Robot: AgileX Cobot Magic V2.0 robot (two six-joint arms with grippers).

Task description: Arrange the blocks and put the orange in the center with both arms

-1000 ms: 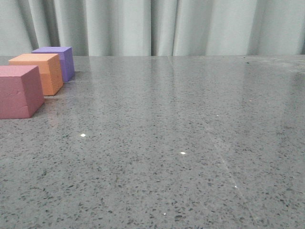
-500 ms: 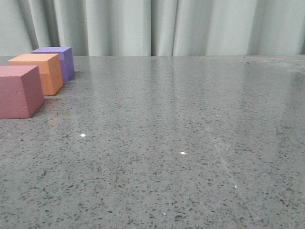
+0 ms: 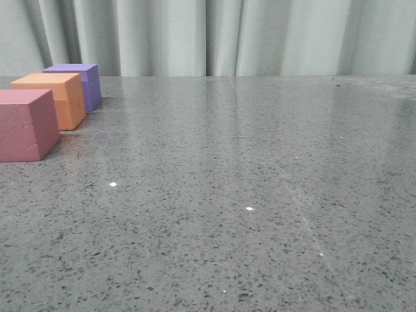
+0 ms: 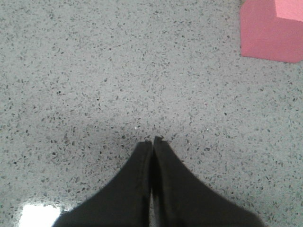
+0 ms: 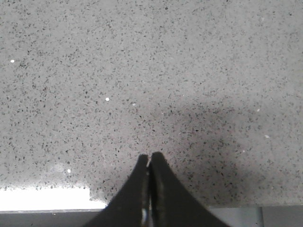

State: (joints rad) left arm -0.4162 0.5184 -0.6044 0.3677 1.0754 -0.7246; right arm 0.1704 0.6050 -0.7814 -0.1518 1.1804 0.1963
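Note:
Three foam cubes stand in a row at the far left of the front view: a pink-red cube (image 3: 25, 125) nearest, the orange cube (image 3: 53, 99) behind it, and a purple cube (image 3: 79, 83) furthest back. They sit on the grey speckled tabletop (image 3: 247, 182). No arm shows in the front view. My left gripper (image 4: 152, 141) is shut and empty over bare stone, with the pink-red cube (image 4: 271, 28) some way off from it. My right gripper (image 5: 149, 156) is shut and empty over bare stone; no cube shows in its view.
A pale pleated curtain (image 3: 214, 36) hangs behind the table's far edge. The table's edge (image 5: 246, 215) shows close behind the right gripper in the right wrist view.

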